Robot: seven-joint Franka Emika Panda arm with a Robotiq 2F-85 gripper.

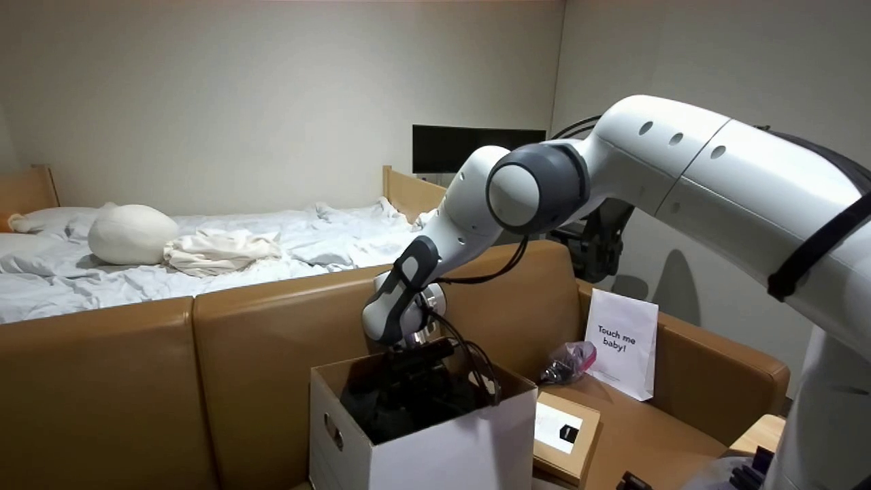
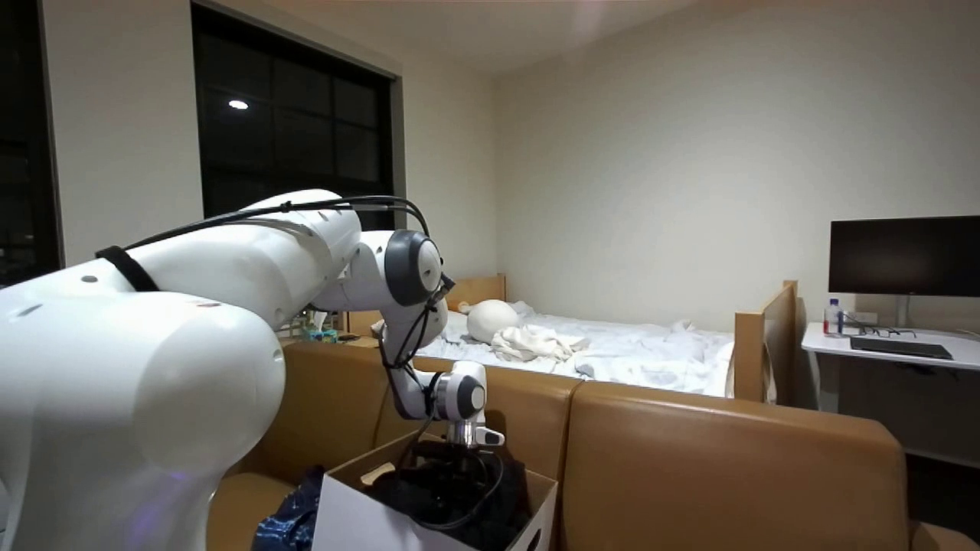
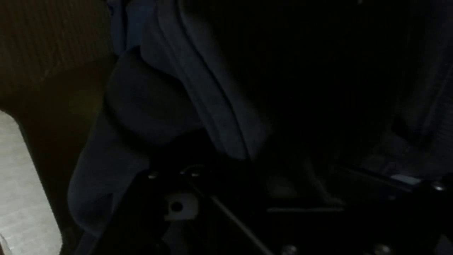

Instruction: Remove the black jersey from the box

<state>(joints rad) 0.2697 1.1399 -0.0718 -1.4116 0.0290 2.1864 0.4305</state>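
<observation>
What is apparently the jersey is lying dark in the box, and the hand is sitting low inside, right down at the jersey's folds. Shadow is hiding the grip, so I cannot tell whether the hand is closing or clasping anything, but it is still partly open. Reaching in is seemingly done; securing the jersey is looking unconfirmed, and lifting it out is still waiting.

I have the box before the sofa's backrest, with the bed behind that. Inside the box are my gripper and what is probably the jersey, though my wrist view is dim. In an exterior view, a carton lies right of the box, a bag beyond it.
</observation>
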